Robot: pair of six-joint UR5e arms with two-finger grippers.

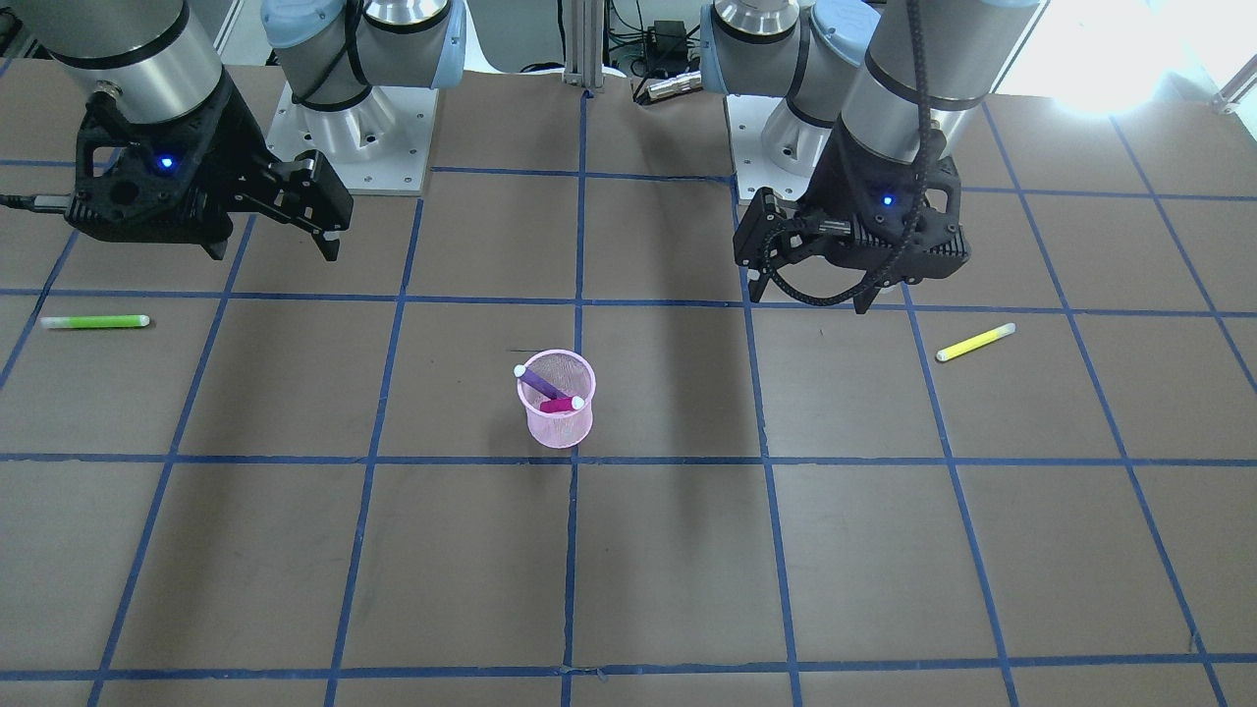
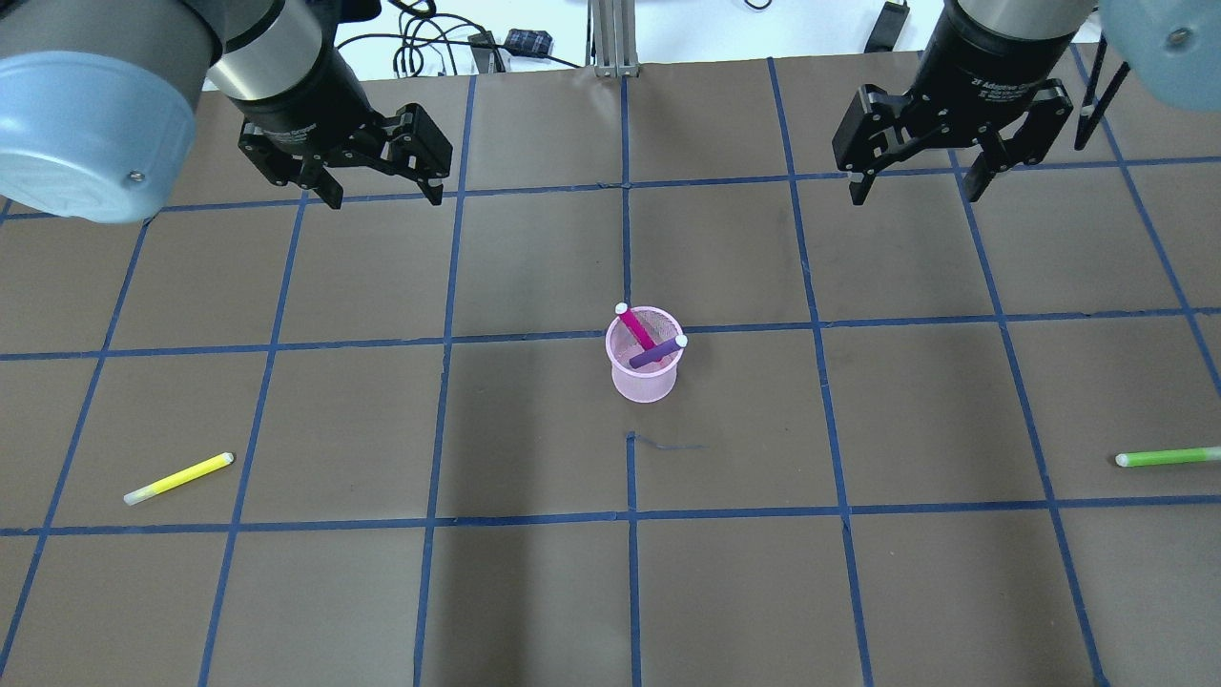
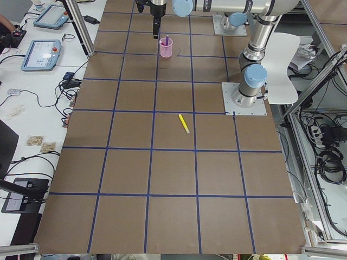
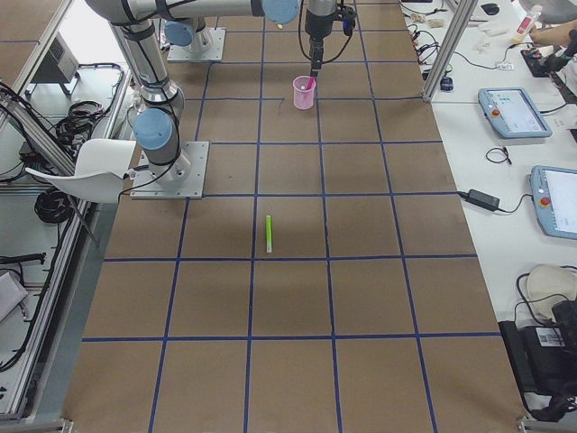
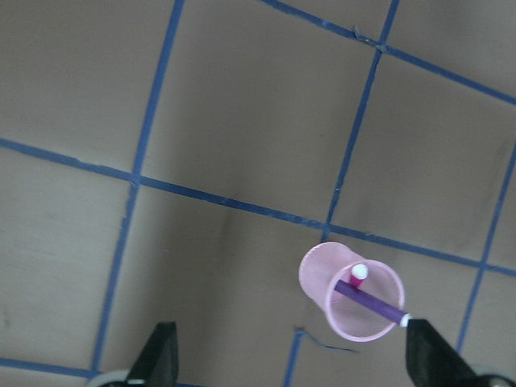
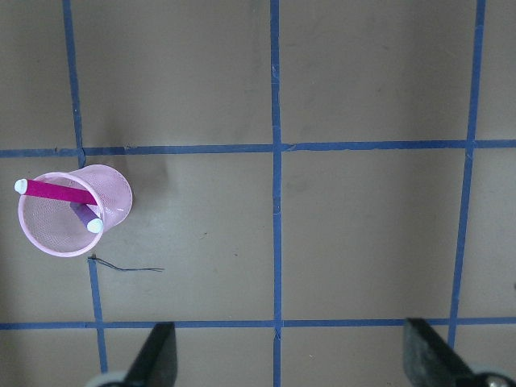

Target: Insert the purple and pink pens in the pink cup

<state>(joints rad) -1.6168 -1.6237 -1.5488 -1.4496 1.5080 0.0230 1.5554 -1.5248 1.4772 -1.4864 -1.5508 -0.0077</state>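
Both pens are in the pink cup (image 2: 642, 380), which stands upright in the middle of the table (image 2: 534, 420). The pink pen (image 2: 637, 327) and purple pen (image 2: 658, 354) lean crossed with their tops over the rim, and the mesh hides their lower ends. My left gripper (image 2: 385, 196) and right gripper (image 2: 914, 196) hang spread wide, nothing in them, well apart from the cup. The lettering (image 2: 1002, 86) on my right wrist says "Adaptive"; the rest is too small to read. A yellow pen (image 2: 178, 477) and a green pen (image 2: 1169, 457) lie flat, the green one cut off in the overhead view.
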